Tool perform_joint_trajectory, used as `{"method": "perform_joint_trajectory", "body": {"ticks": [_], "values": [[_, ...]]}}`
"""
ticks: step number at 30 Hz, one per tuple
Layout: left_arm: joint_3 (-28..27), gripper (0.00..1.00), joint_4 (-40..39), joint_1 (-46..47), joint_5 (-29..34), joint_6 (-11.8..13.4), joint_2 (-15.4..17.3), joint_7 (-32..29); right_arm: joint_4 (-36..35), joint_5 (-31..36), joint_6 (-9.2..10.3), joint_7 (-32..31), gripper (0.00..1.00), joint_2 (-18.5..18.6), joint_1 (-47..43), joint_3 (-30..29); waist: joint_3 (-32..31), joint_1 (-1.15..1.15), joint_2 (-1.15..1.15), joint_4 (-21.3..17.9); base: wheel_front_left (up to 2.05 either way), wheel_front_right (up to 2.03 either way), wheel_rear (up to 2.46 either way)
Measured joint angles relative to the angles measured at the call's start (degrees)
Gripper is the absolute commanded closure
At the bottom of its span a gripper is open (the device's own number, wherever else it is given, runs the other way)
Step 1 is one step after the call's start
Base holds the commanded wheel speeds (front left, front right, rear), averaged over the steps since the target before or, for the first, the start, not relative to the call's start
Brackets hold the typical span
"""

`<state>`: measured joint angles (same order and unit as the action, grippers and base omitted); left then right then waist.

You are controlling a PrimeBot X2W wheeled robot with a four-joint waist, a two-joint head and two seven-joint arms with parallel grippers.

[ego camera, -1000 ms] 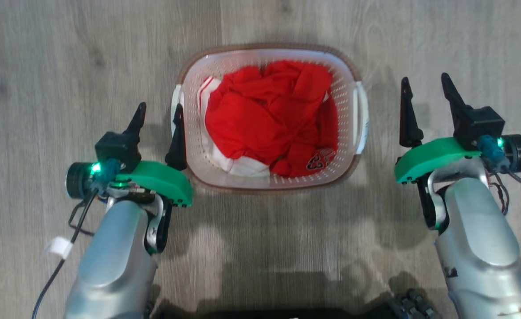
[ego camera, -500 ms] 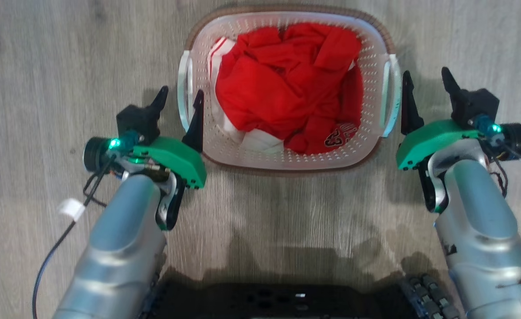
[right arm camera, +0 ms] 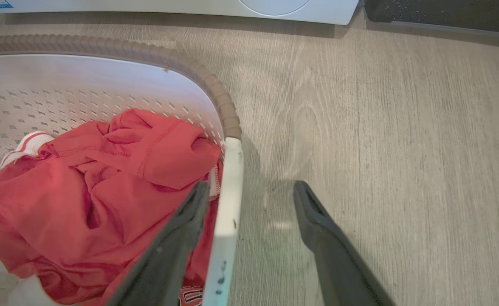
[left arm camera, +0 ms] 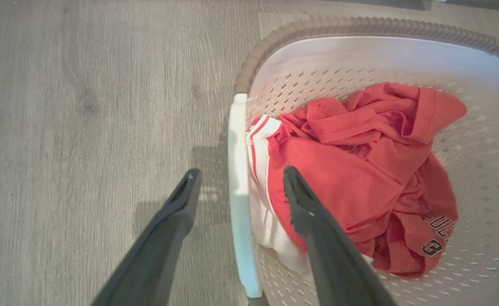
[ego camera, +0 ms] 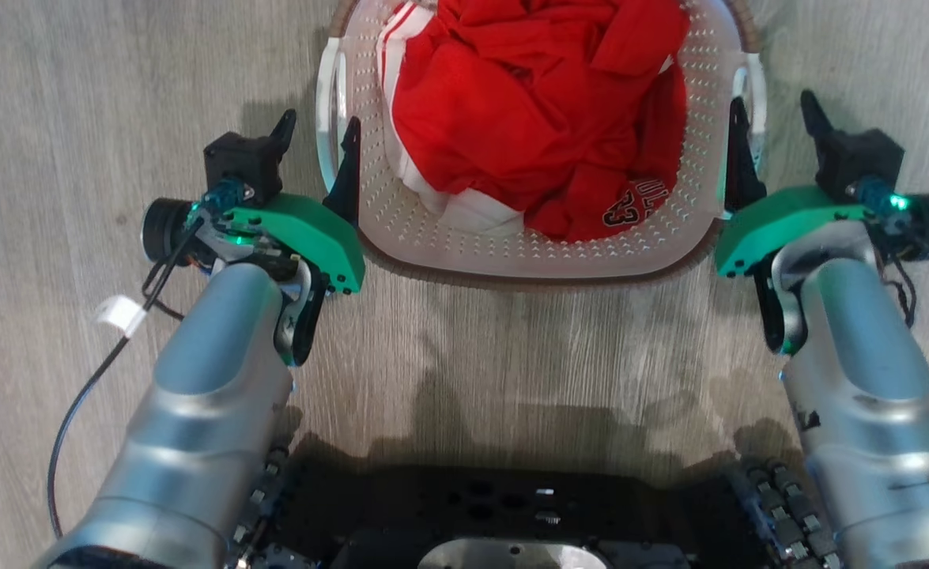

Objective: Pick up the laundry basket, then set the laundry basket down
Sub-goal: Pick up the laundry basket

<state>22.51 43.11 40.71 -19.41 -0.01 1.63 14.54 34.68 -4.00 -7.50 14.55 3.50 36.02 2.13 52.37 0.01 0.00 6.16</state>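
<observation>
Under me spreads a pale grey wood-grain plank floor [ego camera: 511, 340], crossed by soft shadows [ego camera: 464, 431]. At its far edge stands a white, smooth-fronted appliance base [right arm camera: 190, 6].

Left end effector [ego camera: 318, 122], right one [ego camera: 773, 101], open

The laundry basket [ego camera: 543, 253] is white perforated plastic, rounded-rectangular, with a brown woven-look rim [left arm camera: 359, 26] and a white handle [left arm camera: 237, 191] on each short side. It stands upright and level, holding crumpled red and white clothing [ego camera: 511, 103], near the washing machine [right arm camera: 168, 6] but apart from it.
</observation>
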Motion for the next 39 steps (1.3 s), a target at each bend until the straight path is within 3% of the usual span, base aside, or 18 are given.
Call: {"method": "perform_joint_trajectory", "body": {"ticks": [27,29,31,34,36,37,39], "values": [[8.10,0.00,8.77,8.01,-5.97,-0.42,-0.19,0.00,4.71,-0.11,0.00,0.01,0.00,0.35,3.84,2.16,4.74,-0.01,0.00,1.28,0.00,0.00,0.00],[8.83,0.21,8.77,8.16,-6.44,-0.41,-0.20,0.00,5.05,-0.11,0.00,0.01,0.00,0.36,3.94,2.24,4.87,-0.01,0.00,1.38,0.00,0.00,0.00],[9.71,0.51,8.81,8.48,-6.49,-0.40,-0.20,0.00,5.43,-0.11,0.00,0.01,0.00,0.37,3.98,2.36,4.97,-0.01,0.00,1.47,0.00,0.00,0.00],[10.82,0.61,8.81,8.95,-6.99,0.03,-0.21,0.00,6.46,-0.11,0.00,0.01,0.01,0.37,4.50,2.71,5.03,-0.01,0.01,1.56,0.00,0.00,0.00],[11.58,0.79,8.79,9.04,-7.58,0.07,-0.15,0.03,7.00,-0.27,0.00,0.01,0.24,0.38,5.25,2.82,5.07,0.00,0.00,1.61,0.00,0.00,0.00],[12.24,1.00,8.75,9.11,-8.09,0.19,-0.13,0.16,7.39,-0.63,0.00,0.01,0.55,0.40,5.98,2.86,5.06,-0.01,0.00,1.69,0.00,0.00,0.00],[12.81,1.00,8.72,9.23,-8.64,0.37,-0.13,0.16,7.91,-0.63,0.00,0.01,0.67,0.65,6.28,2.80,5.01,0.00,0.00,1.76,0.00,0.00,0.00]]}}
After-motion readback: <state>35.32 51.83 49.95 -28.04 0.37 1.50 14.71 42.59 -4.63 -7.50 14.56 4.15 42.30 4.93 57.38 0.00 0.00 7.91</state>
